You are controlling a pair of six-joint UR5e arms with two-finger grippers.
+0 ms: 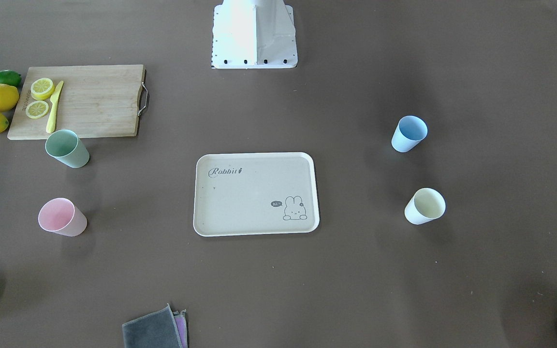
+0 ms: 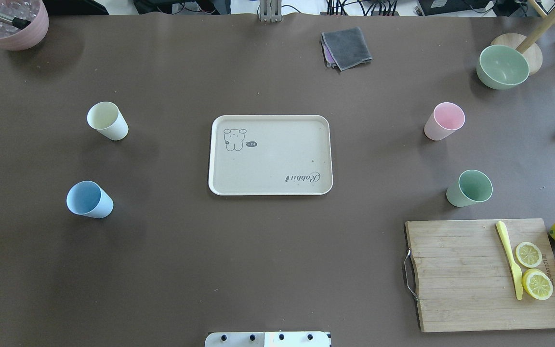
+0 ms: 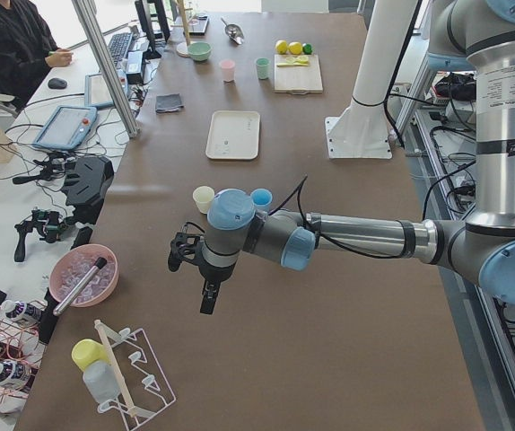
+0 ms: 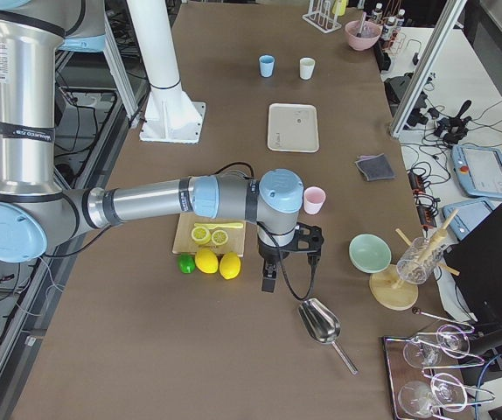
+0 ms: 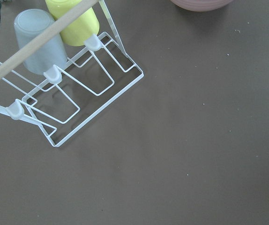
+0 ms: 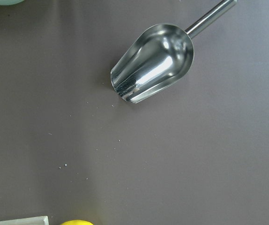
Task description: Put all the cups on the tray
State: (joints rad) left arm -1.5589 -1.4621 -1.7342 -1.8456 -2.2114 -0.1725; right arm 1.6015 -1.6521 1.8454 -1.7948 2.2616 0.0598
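Left hand (image 3: 207, 296): hangs above the desk (image 2: 258, 270), well off the tray (image 2: 277, 159) on the robot's left; it is open.
Right hand (image 4: 268, 278): hangs well off the tray's other side, beyond the cutting board (image 2: 460, 274); it is likewise open.
Cream cup (image 2: 108, 120), blue cup (image 2: 89, 199): upright on the desk, left of the tray, well apart from it.
Pink cup (image 2: 444, 121), green cup (image 2: 469, 188): upright on the desk, right of the tray, well apart from it.
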